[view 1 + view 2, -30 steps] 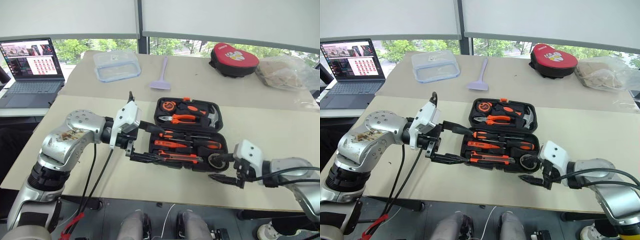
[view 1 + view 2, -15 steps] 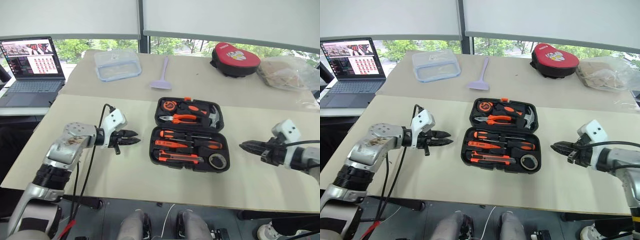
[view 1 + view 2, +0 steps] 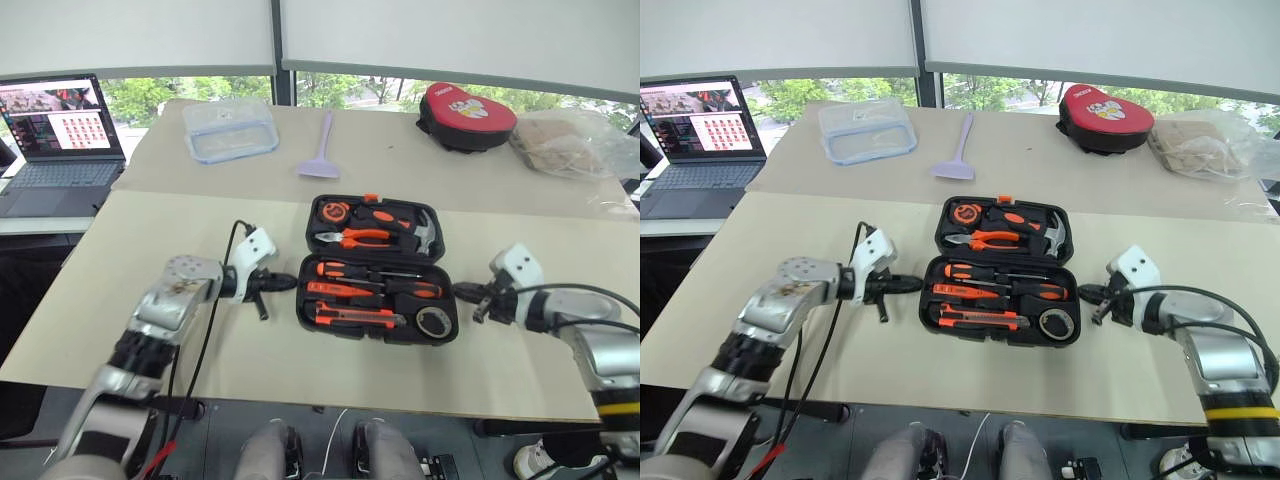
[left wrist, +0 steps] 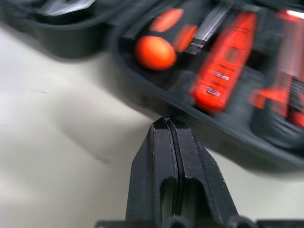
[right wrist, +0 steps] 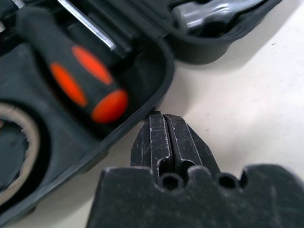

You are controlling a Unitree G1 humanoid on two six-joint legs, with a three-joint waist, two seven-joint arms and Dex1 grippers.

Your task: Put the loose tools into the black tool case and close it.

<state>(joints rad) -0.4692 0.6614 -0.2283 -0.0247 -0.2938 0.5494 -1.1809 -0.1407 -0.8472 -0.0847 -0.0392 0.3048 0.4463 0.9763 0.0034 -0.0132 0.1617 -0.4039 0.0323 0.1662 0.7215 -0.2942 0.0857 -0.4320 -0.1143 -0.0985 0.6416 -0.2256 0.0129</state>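
The black tool case lies open mid-table, hinge line running left-right, screwdrivers lying left-right inside, between the left gripper and right gripper, both pinched closed, empty

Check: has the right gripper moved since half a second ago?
Yes. The right gripper came in toward the case; its shut fingers now sit at the case's right edge.

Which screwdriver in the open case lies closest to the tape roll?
The orange-and-black screwdriver in the middle row; its handle end sits just above the tape roll.
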